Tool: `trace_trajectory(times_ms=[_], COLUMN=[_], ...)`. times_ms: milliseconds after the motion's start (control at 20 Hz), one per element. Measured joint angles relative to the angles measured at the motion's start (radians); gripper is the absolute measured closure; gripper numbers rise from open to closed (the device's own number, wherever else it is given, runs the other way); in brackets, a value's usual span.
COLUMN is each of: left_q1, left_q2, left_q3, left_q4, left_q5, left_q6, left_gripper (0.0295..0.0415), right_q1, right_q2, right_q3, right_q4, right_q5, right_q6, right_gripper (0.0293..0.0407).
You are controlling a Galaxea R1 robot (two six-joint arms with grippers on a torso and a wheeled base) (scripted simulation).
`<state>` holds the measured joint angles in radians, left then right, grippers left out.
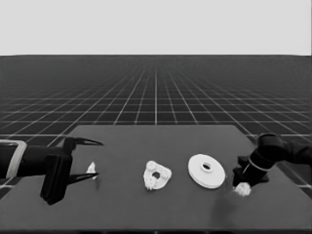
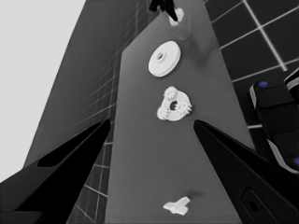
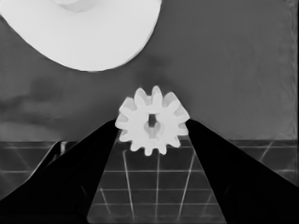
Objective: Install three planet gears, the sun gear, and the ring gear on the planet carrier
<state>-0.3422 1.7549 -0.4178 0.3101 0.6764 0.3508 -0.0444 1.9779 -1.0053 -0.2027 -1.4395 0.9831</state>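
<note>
Dark worktop [image 1: 146, 204], gridded floor behind. Right pincer [image 3: 153, 125] is clamped on a gear [image 3: 152, 126] by its toothed rim at the right end, beside the larger round part [image 1: 206, 170]. Looks light, rigid, probably slippery. Left pincer [image 1: 92, 158] waits spread apart at the left end.

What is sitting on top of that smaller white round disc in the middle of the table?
Three small white toothed gears sit on the smaller white round part, around its dark centre hole, which is open. Whatever lies beneath the gears is covered.
</note>
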Motion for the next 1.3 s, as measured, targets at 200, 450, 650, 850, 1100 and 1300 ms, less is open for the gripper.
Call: trace_trajectory(times_ms=[200,450,650,850,1100,1300], left_q1=[0.0,0.0,0.0,0.0,0.0,0.0], left_q2=[0.0,0.0,0.0,0.0,0.0,0.0], left_q3=[0.0,0.0,0.0,0.0,0.0,0.0], left_q4=[0.0,0.0,0.0,0.0,0.0,0.0], left_q5=[0.0,0.0,0.0,0.0,0.0,0.0], left_q6=[0.0,0.0,0.0,0.0,0.0,0.0], left_gripper=[0.0326,0.0326,0.0326,0.0326,0.0326,0.0326], right_q1=[0.03,0.074,0.075,0.028,-0.044,-0.047], right_q2=[-0.003,0.79,1.053,1.091,1.107,1.108], right_q3=[0.005,-0.25,-0.632,-0.715,-0.77,-0.773], right_q4=[0.025,0.027,0.041,-0.006,-0.068,-0.072], right_q5=[-0.016,-0.137,-0.105,-0.087,-0.063,-0.061], right_q6=[0.0,0.58,0.416,0.371,0.339,0.336], right_gripper=[0.039,0.039,0.039,0.039,0.039,0.039])
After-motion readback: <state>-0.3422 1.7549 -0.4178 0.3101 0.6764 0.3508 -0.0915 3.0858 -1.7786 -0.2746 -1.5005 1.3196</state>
